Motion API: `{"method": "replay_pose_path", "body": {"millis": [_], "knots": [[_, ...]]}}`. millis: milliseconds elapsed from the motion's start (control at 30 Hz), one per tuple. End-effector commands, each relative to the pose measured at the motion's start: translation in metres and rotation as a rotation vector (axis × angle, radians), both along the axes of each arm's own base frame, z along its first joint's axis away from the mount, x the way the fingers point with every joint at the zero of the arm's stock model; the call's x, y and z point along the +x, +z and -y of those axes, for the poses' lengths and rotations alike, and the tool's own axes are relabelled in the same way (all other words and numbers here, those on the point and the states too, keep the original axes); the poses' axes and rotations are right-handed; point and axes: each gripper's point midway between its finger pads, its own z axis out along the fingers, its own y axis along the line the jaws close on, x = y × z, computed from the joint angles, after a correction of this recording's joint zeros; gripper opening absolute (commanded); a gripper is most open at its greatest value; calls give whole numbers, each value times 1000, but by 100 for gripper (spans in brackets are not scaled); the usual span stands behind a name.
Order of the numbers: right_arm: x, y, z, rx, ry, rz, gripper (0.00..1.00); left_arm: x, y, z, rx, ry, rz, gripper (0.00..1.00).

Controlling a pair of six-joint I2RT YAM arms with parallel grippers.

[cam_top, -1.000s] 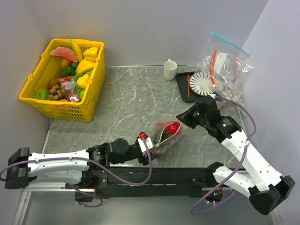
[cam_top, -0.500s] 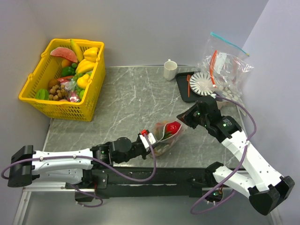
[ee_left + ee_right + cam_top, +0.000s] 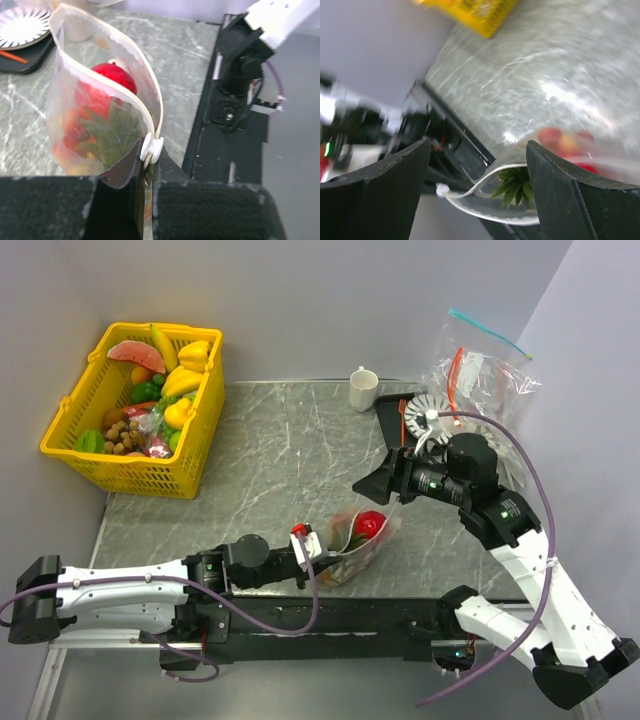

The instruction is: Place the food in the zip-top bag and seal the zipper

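Observation:
The zip-top bag stands on the grey table near the front edge, its mouth gaping. Inside it are a red apple, a pineapple's green crown and blurred red and orange food below. The pale zipper runs along both lips, and its white slider sits at the near end. My left gripper is shut on the bag's edge just under the slider. My right gripper hovers open above the mouth, touching nothing; from above it is up and right of the bag.
A yellow basket of toy fruit sits at the back left. A white cup, a black tray with a striped plate and a heap of other clear bags stand at the back right.
My left gripper closed on the bag's near end by the slider. My right gripper let go of the bag's far edge, opened wide and lifted away toward the back.

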Motion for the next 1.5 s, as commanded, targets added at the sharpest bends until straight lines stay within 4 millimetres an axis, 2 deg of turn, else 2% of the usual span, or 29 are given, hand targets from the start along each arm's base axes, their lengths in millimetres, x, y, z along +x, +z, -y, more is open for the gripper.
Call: {"method": "replay_pose_path", "body": {"millis": [0, 67, 133, 200, 333, 433, 600, 633, 700, 733, 1067, 1467], "knots": [[-42, 26, -33, -9, 369, 237, 85, -19, 36, -2, -118, -106, -12, 1], [-44, 20, -39, -52, 385, 292, 84, -20, 38, -4, -112, -116, -26, 1], [-59, 13, -50, -70, 469, 345, 81, -21, 38, -7, -83, -135, -50, 1], [-67, 16, -59, -69, 505, 407, 78, -23, 37, -12, -61, -148, -65, 1], [-70, 14, -67, -76, 551, 524, 77, -31, 39, -20, -54, -199, -83, 1], [-77, 14, -74, -80, 613, 572, 75, -35, 41, -23, -46, -211, -101, 1], [-84, -1, -87, -136, 675, 597, 69, -33, 48, -24, -37, -196, -109, 1], [-89, -8, -89, -145, 693, 599, 69, -32, 43, -25, -16, -189, -118, 1], [-92, -9, -92, -145, 697, 639, 68, -30, 42, -26, -1, -176, -119, 1], [-92, -16, -92, -156, 701, 639, 66, -29, 42, -26, 3, -172, -116, 1], [-101, -35, -92, -175, 752, 644, 65, -24, 43, -27, 22, -148, -96, 1], [-118, -20, -85, -92, 780, 664, 67, -18, 32, -24, 63, -126, -96, 1]]}}
